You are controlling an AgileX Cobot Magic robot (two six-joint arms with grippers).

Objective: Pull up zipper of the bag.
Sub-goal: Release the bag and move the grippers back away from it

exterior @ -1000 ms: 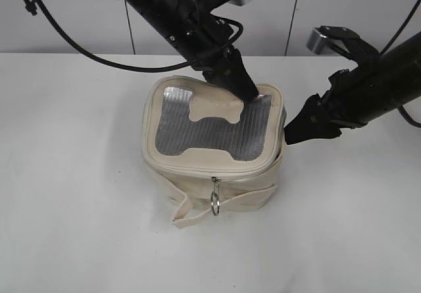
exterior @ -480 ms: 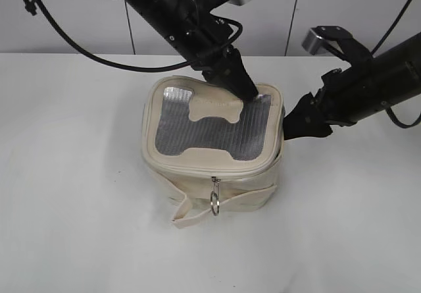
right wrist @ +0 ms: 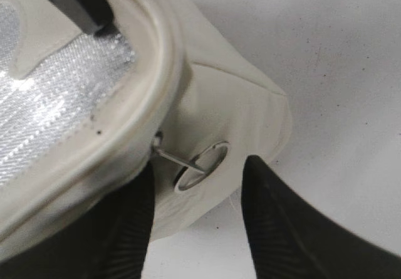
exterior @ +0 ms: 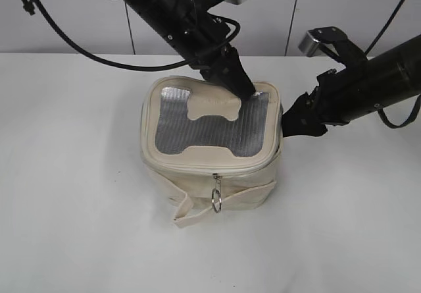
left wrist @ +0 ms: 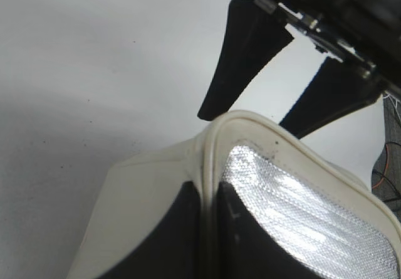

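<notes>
The cream zipper track (exterior: 214, 168) ran round the lid rim of the small boxy cream-beige fabric bag (exterior: 212, 147), which stood near the middle of the white desk (exterior: 72, 174). One silver ring pull (exterior: 215, 201) hung at the front face above the flat cream strap (exterior: 191, 207); a second silver ring pull (right wrist: 202, 165) lay against the right side wall.

The bag looked light and soft-walled, so it would likely shift or crumple under a pull unless braced. The thin metal ring looked small and slippery; the sensible hold seemed to be the ring or its stem, pinched squarely.

The right claw (right wrist: 197, 226) stood half open, its two dark fingers straddling the side ring without gripping it. The left claw (exterior: 245, 90) was nearly closed, its tips pressed on the grey mesh lid panel (exterior: 217, 128) near the back rim, beside the cream bone-shaped patch (exterior: 212, 108), holding the bag's lid.
</notes>
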